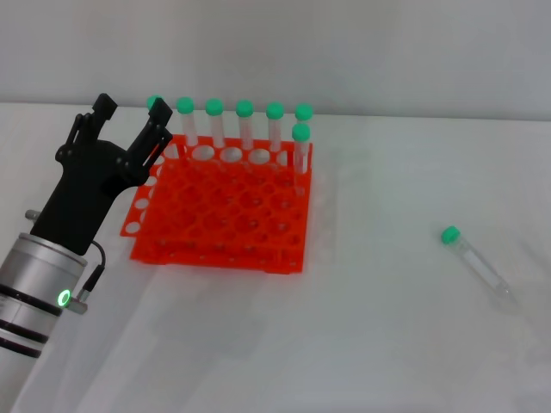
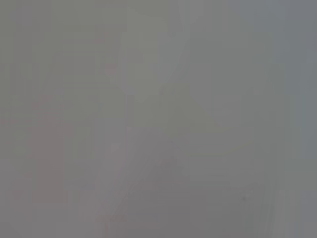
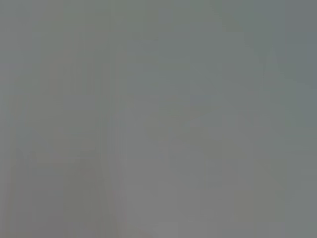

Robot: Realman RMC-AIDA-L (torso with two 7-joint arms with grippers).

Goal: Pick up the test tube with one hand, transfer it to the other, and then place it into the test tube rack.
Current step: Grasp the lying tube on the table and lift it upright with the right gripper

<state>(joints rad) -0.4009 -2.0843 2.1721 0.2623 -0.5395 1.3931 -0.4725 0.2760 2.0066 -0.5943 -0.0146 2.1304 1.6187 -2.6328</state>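
Head view: the left hand (image 1: 129, 116), black on a silver wrist with a green ring light (image 1: 64, 298), hangs at the left edge of the rack (image 1: 225, 211), its fingers (image 1: 153, 129) spread apart and empty. The orange-red rack stands on the white counter (image 1: 370, 344) and carries seven green-capped tubes (image 1: 244, 125): six along its far row, one just in front of the rightmost. The leftmost tube is mostly hidden behind the fingers. The tube (image 1: 476, 263) lies flat on the counter, well apart from the rack to the right, cap toward the rack. The right hand does not appear here.

Left wrist view: only a blank grey field; nothing can be made out.

Right wrist view: the same featureless grey. No writing is readable anywhere.
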